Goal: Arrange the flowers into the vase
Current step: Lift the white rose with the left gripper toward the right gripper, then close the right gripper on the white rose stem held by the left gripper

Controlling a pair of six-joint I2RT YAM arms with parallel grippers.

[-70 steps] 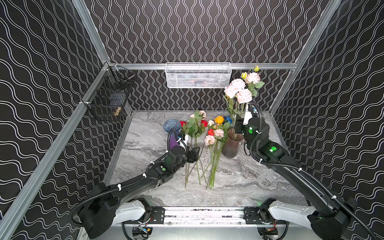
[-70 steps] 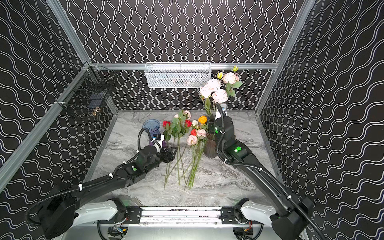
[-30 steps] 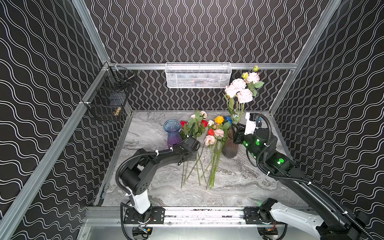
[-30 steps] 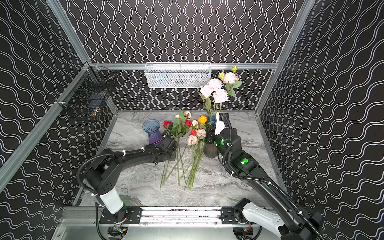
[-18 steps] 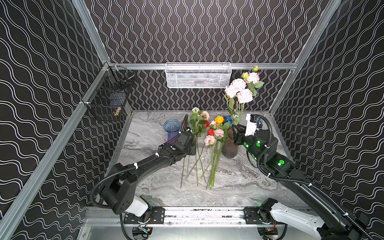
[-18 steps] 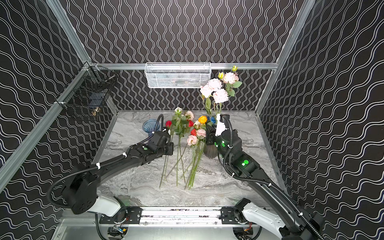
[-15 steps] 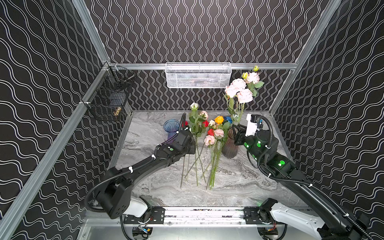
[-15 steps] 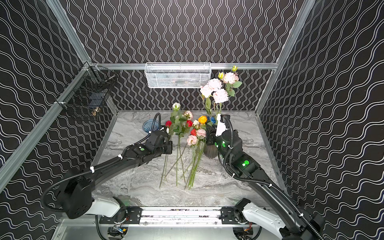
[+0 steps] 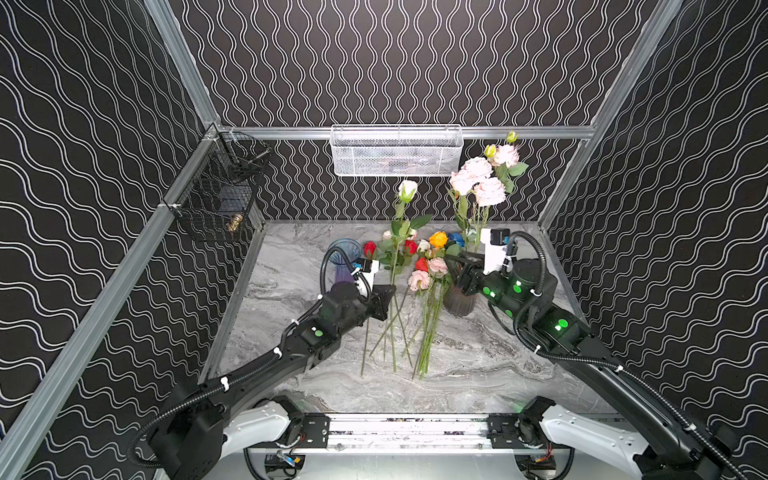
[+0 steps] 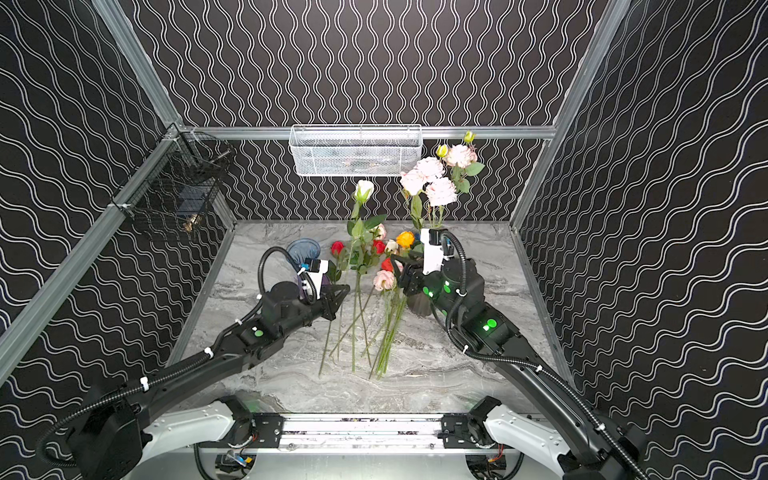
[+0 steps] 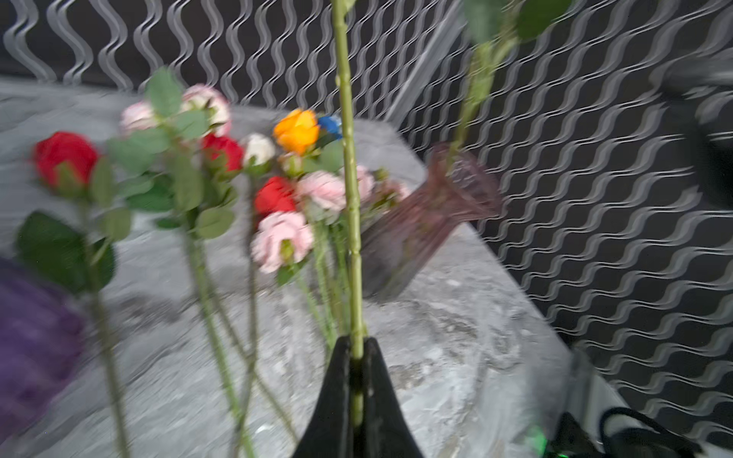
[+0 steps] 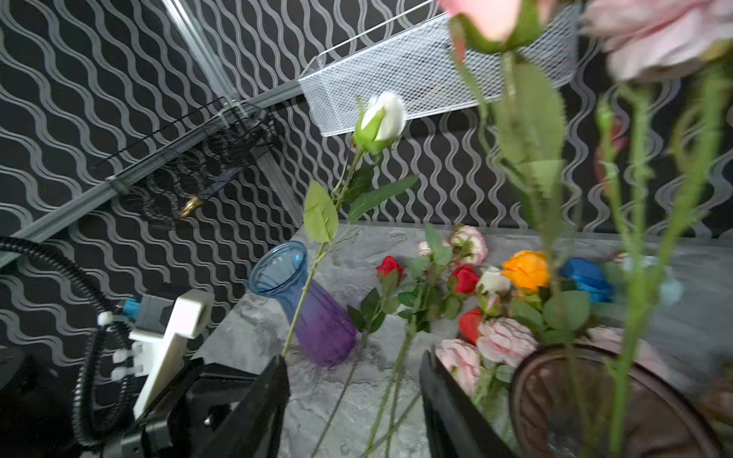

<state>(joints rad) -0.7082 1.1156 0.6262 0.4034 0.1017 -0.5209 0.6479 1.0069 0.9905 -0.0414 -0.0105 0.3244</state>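
1. A white rose (image 9: 407, 190) stands upright over the table (image 9: 478, 374). Its long green stem runs down into the left gripper (image 9: 384, 299).
2. Loose flowers (image 9: 419, 280) in red, pink, orange, blue and white lie on the table between the two grippers. Their blooms point toward the back wall and their stems toward the front.
3. A brown vase (image 9: 459, 305) stands just to the right of the loose flowers. It holds tall pink flowers (image 9: 478, 183) with green leaves, which rise well above its rim.
4. A blue and purple vase (image 9: 345, 249) stands just behind the left gripper.
5. In the left wrist view, the left gripper (image 11: 357, 349) is clamped tight on the rose stem.
6. The right gripper (image 9: 457, 272) sits just beside the brown vase's rim, on the side facing the loose flowers. Its fingers (image 12: 273, 380) are spread apart and hold nothing.
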